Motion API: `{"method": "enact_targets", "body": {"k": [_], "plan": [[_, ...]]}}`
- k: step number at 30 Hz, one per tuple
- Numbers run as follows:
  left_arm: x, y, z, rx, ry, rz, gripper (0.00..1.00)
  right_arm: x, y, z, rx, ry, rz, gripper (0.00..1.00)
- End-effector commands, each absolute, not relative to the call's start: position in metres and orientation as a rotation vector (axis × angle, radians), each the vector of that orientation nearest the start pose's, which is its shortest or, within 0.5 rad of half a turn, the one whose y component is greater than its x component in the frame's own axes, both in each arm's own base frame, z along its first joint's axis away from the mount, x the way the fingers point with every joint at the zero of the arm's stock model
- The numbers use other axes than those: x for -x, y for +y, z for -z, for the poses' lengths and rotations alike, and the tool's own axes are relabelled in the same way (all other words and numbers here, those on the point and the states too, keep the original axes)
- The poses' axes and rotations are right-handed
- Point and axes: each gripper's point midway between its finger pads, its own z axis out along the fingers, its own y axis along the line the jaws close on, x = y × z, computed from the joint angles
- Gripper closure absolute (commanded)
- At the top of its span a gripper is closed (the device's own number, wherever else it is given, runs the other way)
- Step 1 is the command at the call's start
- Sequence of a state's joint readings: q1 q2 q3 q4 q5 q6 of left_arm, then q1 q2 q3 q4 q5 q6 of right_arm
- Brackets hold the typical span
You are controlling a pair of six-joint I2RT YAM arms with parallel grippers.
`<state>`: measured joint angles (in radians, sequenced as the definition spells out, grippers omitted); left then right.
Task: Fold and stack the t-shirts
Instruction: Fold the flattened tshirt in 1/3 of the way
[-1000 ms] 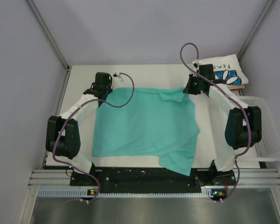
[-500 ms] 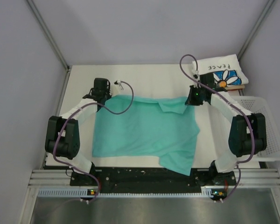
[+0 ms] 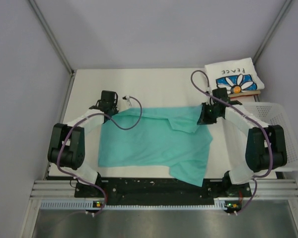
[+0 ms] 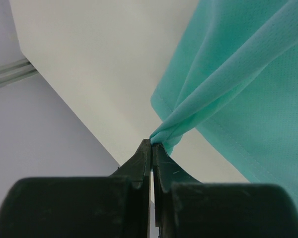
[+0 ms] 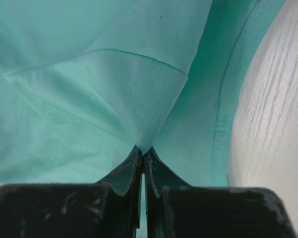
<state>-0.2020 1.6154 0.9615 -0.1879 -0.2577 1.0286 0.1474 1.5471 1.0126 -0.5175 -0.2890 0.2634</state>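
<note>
Basket (image 3: 293, 148) and daisy shirt (image 3: 234, 77) sat right of teal shirt (image 3: 154, 139), its far corners pinched by left gripper (image 4: 152, 145) and right gripper (image 5: 142, 151).

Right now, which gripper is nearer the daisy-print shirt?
Right. The right gripper, shut on the teal shirt at its far right corner, is just in front of the daisy-print shirt; the left gripper pinches the far left corner, across the table.

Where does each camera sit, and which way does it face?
Top external: above, behind the arms, looking down on table, teal shirt, daisy shirt, basket; both arms show.
Left wrist: on the left arm, facing along left gripper, shut on teal shirt's edge.
Right wrist: likewise, right gripper shut on teal shirt.
All share the teal shirt.
</note>
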Motion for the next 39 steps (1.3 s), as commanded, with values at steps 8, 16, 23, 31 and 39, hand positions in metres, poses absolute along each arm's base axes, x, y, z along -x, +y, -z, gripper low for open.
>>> {"method": "enact_targets", "body": {"k": [8,16,23,31,39], "plan": [[-0.397,0.001,-0.063,-1.401,2.165,-0.651,1.00,-0.299,0.107,-0.049,-0.119,2.726,-0.537,1.00],[-0.394,0.000,-0.060,-1.410,2.177,-0.631,0.89,-0.286,0.104,-0.039,-0.196,2.730,-0.526,0.98],[-0.376,-0.007,-0.086,-1.488,2.188,-0.537,0.45,-0.293,0.075,-0.078,-0.279,2.557,-0.326,0.55],[-0.376,-0.043,-0.131,-1.459,2.161,-0.187,0.39,-0.353,0.100,-0.144,-0.141,2.309,-0.403,0.97],[-0.426,-0.035,-0.077,-1.142,2.430,-0.232,0.76,-0.420,0.087,-0.091,-0.222,2.411,-0.210,1.00]]}}
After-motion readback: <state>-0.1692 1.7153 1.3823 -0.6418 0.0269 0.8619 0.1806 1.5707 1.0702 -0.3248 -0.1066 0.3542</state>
